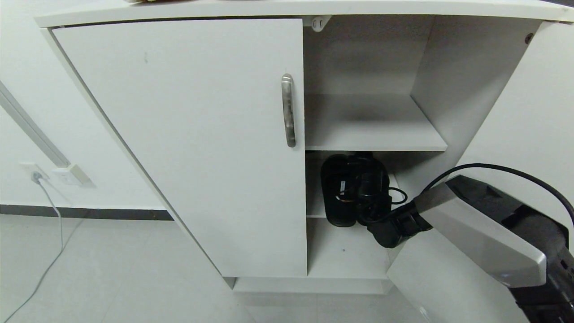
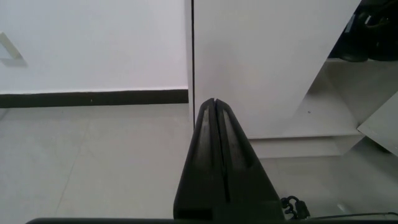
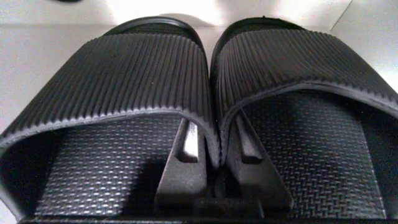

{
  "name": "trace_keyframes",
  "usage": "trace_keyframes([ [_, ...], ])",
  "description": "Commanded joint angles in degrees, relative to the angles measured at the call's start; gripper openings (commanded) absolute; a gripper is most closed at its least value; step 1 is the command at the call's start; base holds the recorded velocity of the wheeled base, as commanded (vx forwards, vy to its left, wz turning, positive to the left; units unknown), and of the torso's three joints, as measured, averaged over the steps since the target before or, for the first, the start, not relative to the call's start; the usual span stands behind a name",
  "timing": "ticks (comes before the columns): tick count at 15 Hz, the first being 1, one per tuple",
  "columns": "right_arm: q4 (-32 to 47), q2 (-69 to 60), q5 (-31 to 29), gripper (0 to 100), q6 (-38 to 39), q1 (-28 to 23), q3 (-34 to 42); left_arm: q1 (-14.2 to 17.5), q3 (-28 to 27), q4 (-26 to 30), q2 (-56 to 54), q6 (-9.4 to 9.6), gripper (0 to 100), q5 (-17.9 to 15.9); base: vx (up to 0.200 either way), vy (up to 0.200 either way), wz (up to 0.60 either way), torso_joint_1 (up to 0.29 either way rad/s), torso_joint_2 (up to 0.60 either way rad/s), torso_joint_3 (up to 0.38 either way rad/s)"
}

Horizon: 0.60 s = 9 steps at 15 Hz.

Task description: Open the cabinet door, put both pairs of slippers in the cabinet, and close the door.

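We count one pair of black slippers (image 1: 347, 193), two in all, in the middle compartment of the white cabinet (image 1: 269, 9), between its two shelves (image 1: 372, 130). The right gripper (image 3: 214, 149) is clenched on them. In its wrist view one finger sits inside one slipper (image 3: 118, 81) and the other finger inside the second slipper (image 3: 298, 74), pinching their touching inner walls, with the ribbed straps side by side. From the head view the pair looks tipped up on end, toes toward the back. We can't tell whether it rests on the compartment floor or hangs in the grip, because the slippers and the arm's black cable cover that spot. There are two doors. The left door (image 1: 179, 134) is closed, carries one metal handle (image 1: 288, 110) and hides that half of the cabinet. The right door (image 1: 529, 116) is swung open just beside the right arm. The left gripper (image 2: 214, 124) has its fingers pressed together on nothing and sits low over the floor tiles (image 1: 112, 269), near the cabinet's left corner. Well off to the left, the wall has one socket (image 1: 33, 172) with one grey cable (image 1: 56, 224) running down to the floor, a second white box (image 1: 71, 175) beside it, and a dark skirting strip (image 1: 89, 213).
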Motion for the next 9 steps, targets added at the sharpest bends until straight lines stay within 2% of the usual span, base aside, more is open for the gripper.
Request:
trace_keyframes([
  [1, 1.2, 0.2, 0.0, 0, 0.0, -0.4, -2.2, 0.0, 0.0, 0.0, 0.1, -0.01, 0, 0.0, 0.000, 0.000, 0.00, 0.000, 0.00, 0.000],
  [9, 2.3, 1.1, -0.3, 0, 0.0, -1.0, -2.7, 0.0, 0.0, 0.0, 0.1, -0.01, 0, 0.0, 0.000, 0.000, 0.00, 0.000, 0.00, 0.000],
])
